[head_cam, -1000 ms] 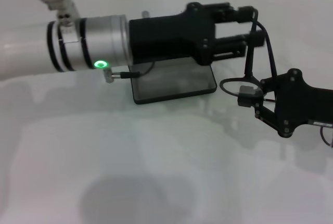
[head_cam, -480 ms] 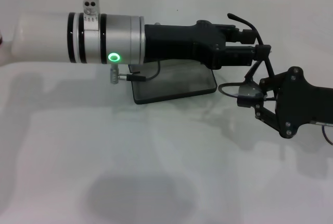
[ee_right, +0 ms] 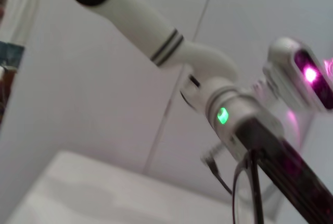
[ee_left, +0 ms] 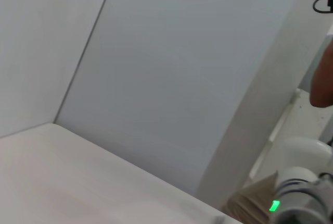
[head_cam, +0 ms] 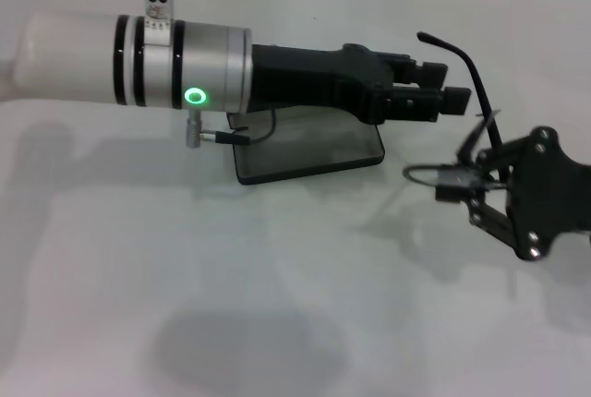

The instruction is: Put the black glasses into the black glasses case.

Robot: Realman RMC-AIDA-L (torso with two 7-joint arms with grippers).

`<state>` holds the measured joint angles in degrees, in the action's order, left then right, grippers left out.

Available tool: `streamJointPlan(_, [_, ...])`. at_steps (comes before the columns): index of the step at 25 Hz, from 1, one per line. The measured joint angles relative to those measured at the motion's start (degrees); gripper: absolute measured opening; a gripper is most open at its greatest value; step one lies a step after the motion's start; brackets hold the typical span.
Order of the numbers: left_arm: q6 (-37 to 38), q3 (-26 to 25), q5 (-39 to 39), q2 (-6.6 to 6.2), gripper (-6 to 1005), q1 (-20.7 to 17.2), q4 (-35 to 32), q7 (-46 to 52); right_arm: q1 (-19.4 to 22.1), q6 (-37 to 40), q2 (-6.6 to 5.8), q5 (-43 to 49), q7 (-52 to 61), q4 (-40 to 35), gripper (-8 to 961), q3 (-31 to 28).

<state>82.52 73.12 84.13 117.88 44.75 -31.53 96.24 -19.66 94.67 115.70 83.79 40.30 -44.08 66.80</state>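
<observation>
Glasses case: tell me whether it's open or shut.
Open: the glasses case shows its grey lining on the table, partly under the left gripper. It holds no glasses.

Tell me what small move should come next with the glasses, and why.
Probably ease the right gripper, holding the black glasses, toward the robot's left: they hang past the right end of the black glasses case, where the left gripper hovers.
</observation>
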Motion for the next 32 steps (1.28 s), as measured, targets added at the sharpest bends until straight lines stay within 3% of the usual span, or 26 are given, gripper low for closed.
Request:
streamJointPlan(7, [-0.7, -1.93, 1.24, -0.21, 563, -0.33, 0.41, -1.0, 1.65, 13.94, -0.01, -0.23, -0.65, -2.62, 103, -1.13])
streamJointPlan(10, [-1.43, -1.93, 1.35, 0.55, 563, -0.32, 0.26, -2.77, 0.39, 16.12, 0.19, -0.23, 0.36, -1.51, 103, -0.35])
streamJointPlan(14, [-1.2, -1.73, 0.44, 1.66, 563, 0.27, -0.13, -7.32, -3.31, 14.99, 0.18, -0.3, 5.97, 3.46, 103, 0.45])
streamJointPlan(19, [2.33, -1.32, -3.94, 1.82, 563, -1.53, -0.69, -13.63, -8.61, 11.86, -0.13, -0.32, 9.85, 10.92, 102, 0.12])
streamJointPlan(32, [4.94, -1.28, -3.7, 1.9, 562, -2.14, -0.81, -17.0, -9.34, 5.21, -0.08, -0.23, 14.05, 11.62, 102, 0.25])
